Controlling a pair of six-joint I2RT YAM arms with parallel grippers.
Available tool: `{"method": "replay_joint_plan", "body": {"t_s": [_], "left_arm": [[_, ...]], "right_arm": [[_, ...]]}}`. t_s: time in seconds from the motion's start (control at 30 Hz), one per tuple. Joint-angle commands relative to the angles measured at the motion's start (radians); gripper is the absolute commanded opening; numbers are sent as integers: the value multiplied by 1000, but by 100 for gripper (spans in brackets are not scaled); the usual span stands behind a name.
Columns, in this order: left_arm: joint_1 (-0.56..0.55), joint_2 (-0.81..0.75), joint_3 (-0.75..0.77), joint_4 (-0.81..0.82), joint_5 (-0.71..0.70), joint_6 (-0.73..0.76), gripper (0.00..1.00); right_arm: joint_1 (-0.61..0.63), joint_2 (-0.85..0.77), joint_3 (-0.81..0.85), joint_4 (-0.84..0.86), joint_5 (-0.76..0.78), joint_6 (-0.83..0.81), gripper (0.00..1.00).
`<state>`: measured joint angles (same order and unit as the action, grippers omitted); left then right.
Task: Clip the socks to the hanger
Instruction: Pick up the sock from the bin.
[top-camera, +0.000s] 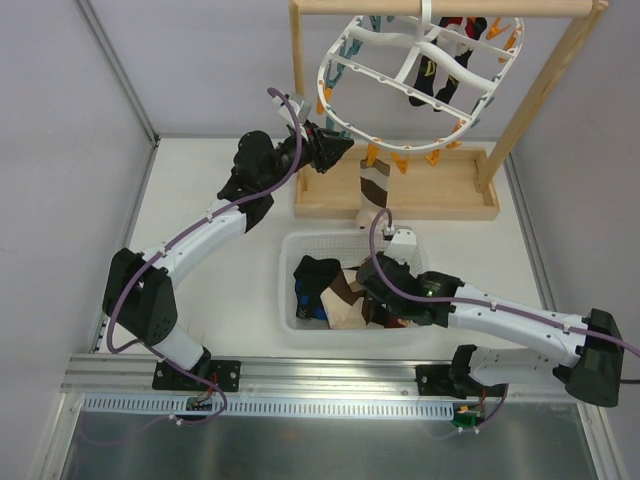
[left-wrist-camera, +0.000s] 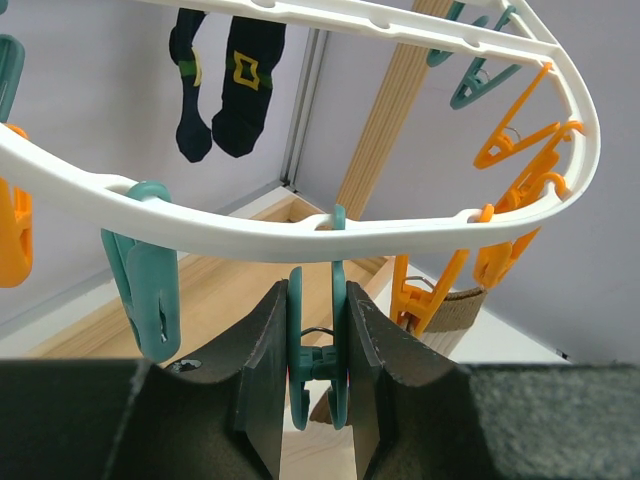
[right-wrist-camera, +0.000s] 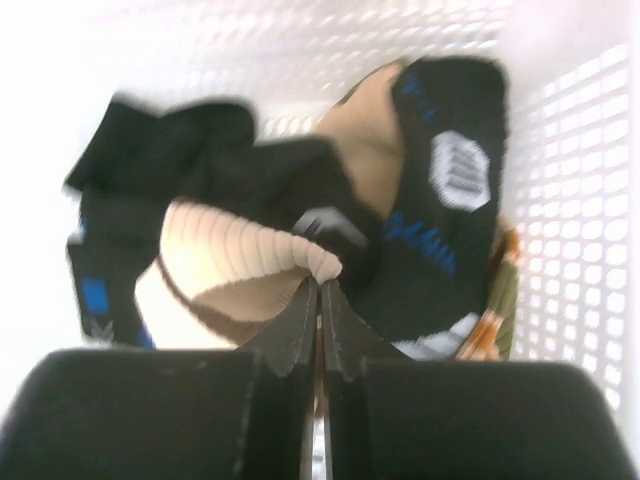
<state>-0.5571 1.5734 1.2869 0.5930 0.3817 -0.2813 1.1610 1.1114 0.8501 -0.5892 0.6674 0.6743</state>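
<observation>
Left fingers squeezed on a teal peg hanging from the hanger rim. Right fingers pinched together on the tan sock edge, down in the white basket. Banded sock hangs from an orange peg.

We show a wooden frame standing at the far side of the white table. It has a shallow tray-like base, an upright rising near each end, and a top bar joining the two. A white perforated plastic basket stands on the table just in front of that base, and its mesh walls fill the background of the right wrist view. We also mark the pale grey walls that close the table on the left, far and right sides, and the grooved aluminium rail along its near edge.
</observation>
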Motion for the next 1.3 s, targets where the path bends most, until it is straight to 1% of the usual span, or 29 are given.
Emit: {"method": "replay_joint_plan", "body": {"t_s": [0.0, 0.03, 0.1, 0.13, 0.17, 0.2, 0.23, 0.27, 0.3, 0.33, 0.37, 0.4, 0.43, 0.47, 0.5, 0.53, 0.57, 0.63, 0.7, 0.77, 0.87, 1.0, 1.07, 1.1, 1.13, 1.2, 1.27], "left_arm": [[-6, 34, -15, -140, 51, -7, 0], [-7, 34, -15, -144, 52, -6, 0], [-7, 36, -15, -145, 48, -1, 0], [-6, 37, -15, -145, 46, -1, 0], [-6, 40, -14, -145, 46, -1, 0], [-6, 43, -12, -145, 48, -1, 0], [-7, 45, -9, -145, 52, -2, 0], [-6, 50, -8, -145, 52, -4, 0], [-7, 50, -6, -145, 57, -4, 0], [-7, 51, -8, -145, 56, -2, 0], [-6, 51, -8, -147, 56, -2, 0], [-6, 51, -9, -147, 54, 1, 0], [-6, 51, -11, -147, 54, 2, 0], [-6, 50, -11, -147, 54, 1, 0], [-7, 51, -11, -147, 56, 2, 0], [-7, 50, -11, -147, 57, 4, 0], [-6, 50, -11, -145, 57, 4, 0], [-6, 50, -11, -147, 59, 5, 0], [-6, 53, -9, -147, 62, 2, 0], [-7, 59, -6, -147, 68, -2, 0], [-7, 62, -4, -147, 74, -2, 0], [-6, 59, -6, -148, 72, 5, 0], [-6, 57, -6, -150, 71, 7, 0], [-6, 57, -6, -150, 71, 10, 0], [-6, 57, -5, -151, 71, 10, 0], [-6, 56, -4, -151, 71, 10, 0], [-6, 59, -3, -153, 72, 10, 0]], "right_arm": [[-104, -1, -28, 67, 2, -1, 1], [-127, -11, -40, 93, -55, -15, 1], [-170, -42, -60, 146, -87, -35, 1], [-185, -48, -57, 144, -97, -35, 3], [-191, -51, -52, 140, -98, -32, 9], [-198, -54, -43, 129, -112, -30, 16], [-205, -58, -39, 127, -118, -35, 41], [-204, -61, -37, 127, -124, -42, 54], [-205, -62, -36, 135, -124, -79, 65], [-205, -68, -39, 147, -138, -117, 78], [-205, -77, -42, 158, -146, -157, 82], [-204, -82, -45, 176, -147, -244, 84], [-204, -88, -51, 192, -158, -290, 86], [-205, -110, -87, 239, -172, -385, 86], [-204, -125, -114, 274, -172, -386, 86], [-205, -139, -146, 305, -193, -463, 85], [-204, -169, -190, 328, -190, -484, 86], [-204, -174, -213, 351, -145, -524, 86], [-210, -145, -217, 333, -94, -510, 85], [-225, -116, -215, 342, -86, -466, 84], [-228, -71, -224, 390, -92, -418, 83], [-250, -52, -232, 486, -80, -368, 81], [-276, -38, -227, 491, -55, -326, 78], [-285, -33, -224, 488, -54, -311, 73], [-308, -32, -224, 486, -58, -300, 71], [-326, -28, -232, 497, -84, -269, 68], [-342, -24, -235, 497, -100, -254, 68]]}}
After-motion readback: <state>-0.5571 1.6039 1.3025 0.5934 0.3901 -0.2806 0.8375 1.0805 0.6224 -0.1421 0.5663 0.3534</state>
